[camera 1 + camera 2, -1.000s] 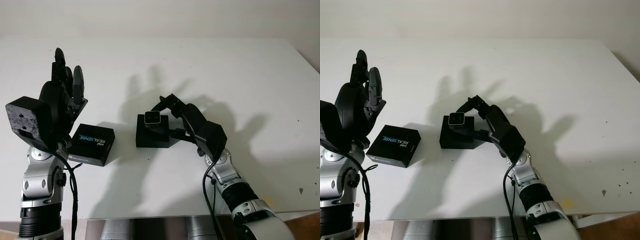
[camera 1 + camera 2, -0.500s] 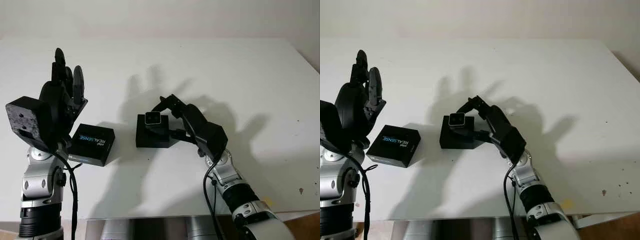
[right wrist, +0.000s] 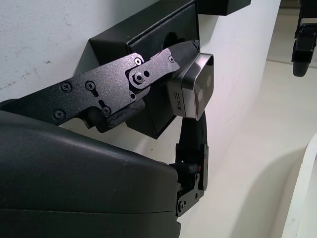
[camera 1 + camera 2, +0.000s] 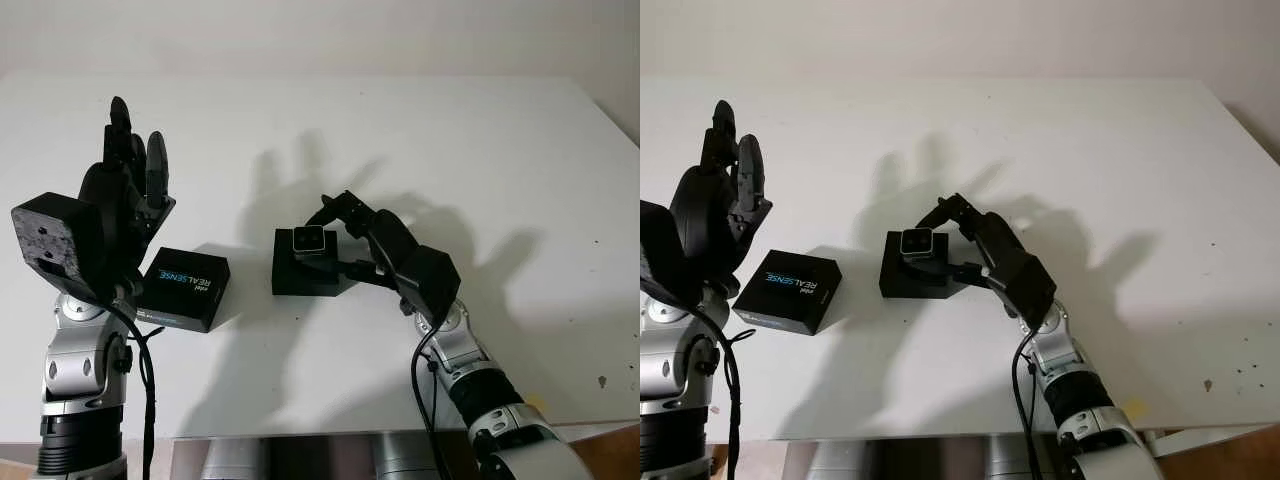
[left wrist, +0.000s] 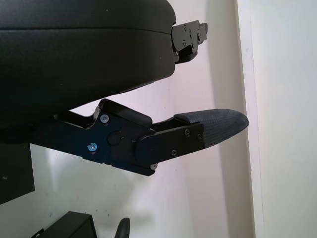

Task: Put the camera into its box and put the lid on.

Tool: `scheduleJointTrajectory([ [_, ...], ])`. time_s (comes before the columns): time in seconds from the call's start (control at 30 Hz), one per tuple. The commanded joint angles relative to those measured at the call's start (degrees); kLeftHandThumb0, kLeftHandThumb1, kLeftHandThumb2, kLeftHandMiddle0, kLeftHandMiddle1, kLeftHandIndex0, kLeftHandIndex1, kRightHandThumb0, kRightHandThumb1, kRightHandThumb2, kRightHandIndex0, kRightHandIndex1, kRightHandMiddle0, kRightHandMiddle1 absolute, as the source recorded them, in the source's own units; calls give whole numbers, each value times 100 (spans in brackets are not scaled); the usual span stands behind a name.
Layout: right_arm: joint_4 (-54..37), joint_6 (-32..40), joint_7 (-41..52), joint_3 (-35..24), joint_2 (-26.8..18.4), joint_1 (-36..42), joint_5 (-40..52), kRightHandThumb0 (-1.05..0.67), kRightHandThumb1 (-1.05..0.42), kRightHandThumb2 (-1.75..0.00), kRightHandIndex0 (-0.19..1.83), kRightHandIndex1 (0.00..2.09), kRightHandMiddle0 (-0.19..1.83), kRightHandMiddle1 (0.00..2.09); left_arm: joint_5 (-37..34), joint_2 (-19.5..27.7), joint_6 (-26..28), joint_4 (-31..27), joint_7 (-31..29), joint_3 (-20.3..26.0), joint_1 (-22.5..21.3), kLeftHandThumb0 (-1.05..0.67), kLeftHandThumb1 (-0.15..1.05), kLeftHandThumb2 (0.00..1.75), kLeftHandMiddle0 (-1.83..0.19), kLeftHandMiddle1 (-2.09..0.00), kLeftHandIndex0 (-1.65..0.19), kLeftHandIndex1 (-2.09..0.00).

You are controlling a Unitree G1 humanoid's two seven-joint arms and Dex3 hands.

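— So, where is the camera (image 4: 308,239)?

— It is being held just above the open black box (image 4: 303,272), near the middle of the white table (image 4: 420,140). The right hand (image 4: 345,228) is gripping it, with one finger (image 3: 148,69) pressing along its side and another finger (image 3: 193,136) coming up beneath it. Its silver casing is above the box's rim, so it is not lying inside.

— Is anything crowding it?

— The lid (image 4: 185,288), a black piece printed REALSENSE, is lying flat on the table to the left of the box, close by but apart from it. Nothing is lying between the two. The right forearm is reaching in from the lower right, and its shadow is falling on the table behind the box.

— And the other hand?

— The left hand (image 4: 128,175) is hanging open above the table at the left, just behind the lid, holding nothing.

— How many things in all?

— I am counting one camera, one box, one lid and two hands.
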Motion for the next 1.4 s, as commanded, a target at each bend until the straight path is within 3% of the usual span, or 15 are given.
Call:
scheduleJointTrajectory([
  [0.0,-52,-1,12,-33,-73,100,21,-45,-95,-5,23,5,32,160,5,49,-31,-104,-9,16,37,-70,105,65,19,0,19,0],
  [1.37,-49,31,19,87,-59,23,-152,-45,-94,-5,23,6,31,161,-19,-31,-6,-139,75,15,77,-70,105,63,19,0,19,0],
])
